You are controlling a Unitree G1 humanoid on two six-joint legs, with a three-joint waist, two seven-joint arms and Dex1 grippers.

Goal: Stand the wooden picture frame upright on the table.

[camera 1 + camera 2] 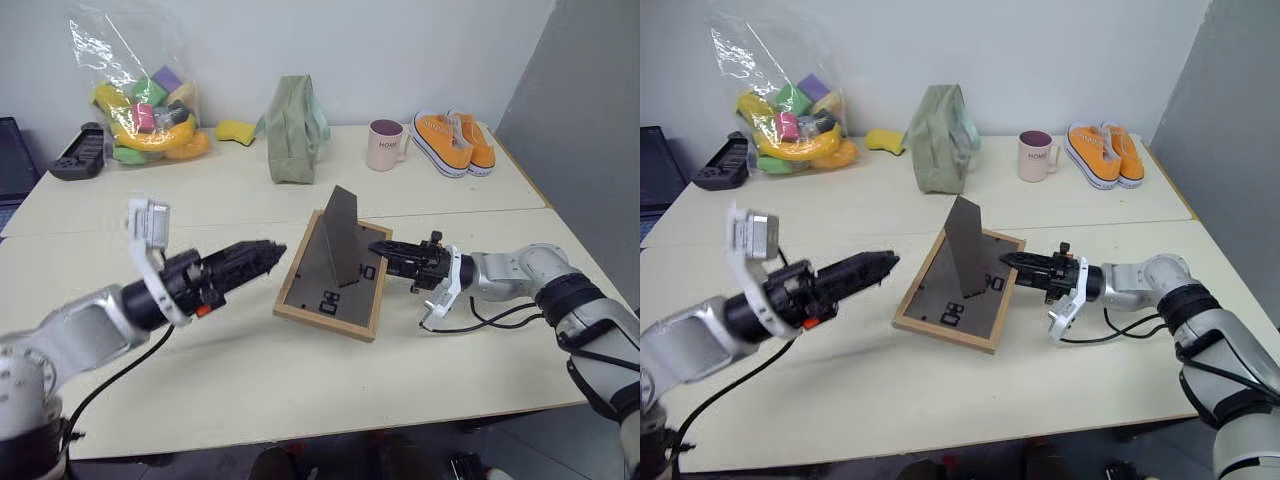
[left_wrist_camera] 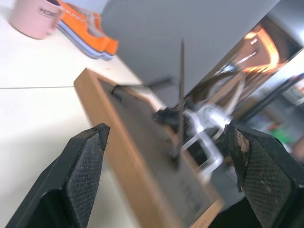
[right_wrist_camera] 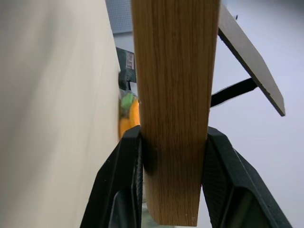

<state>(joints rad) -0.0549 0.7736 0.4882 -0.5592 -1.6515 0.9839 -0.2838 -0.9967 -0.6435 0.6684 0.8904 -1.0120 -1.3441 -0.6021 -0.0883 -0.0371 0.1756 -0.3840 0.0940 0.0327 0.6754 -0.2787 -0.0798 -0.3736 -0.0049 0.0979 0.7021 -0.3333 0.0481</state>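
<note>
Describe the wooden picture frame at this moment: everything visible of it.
The wooden picture frame is a small light-wood rectangle held picture side down above the table, its dark grey-brown back up, with small black clips. Its fold-out stand is swung up and open. The right hand pinches its right edge, holding the whole frame off the table. The left hand is open, just clear of its left edge.

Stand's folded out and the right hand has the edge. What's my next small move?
Probably tip the wooden picture frame up with the right hand, which clamps its edge. It is held back-up with the fold-out stand raised; the left hand is open and clear.
</note>
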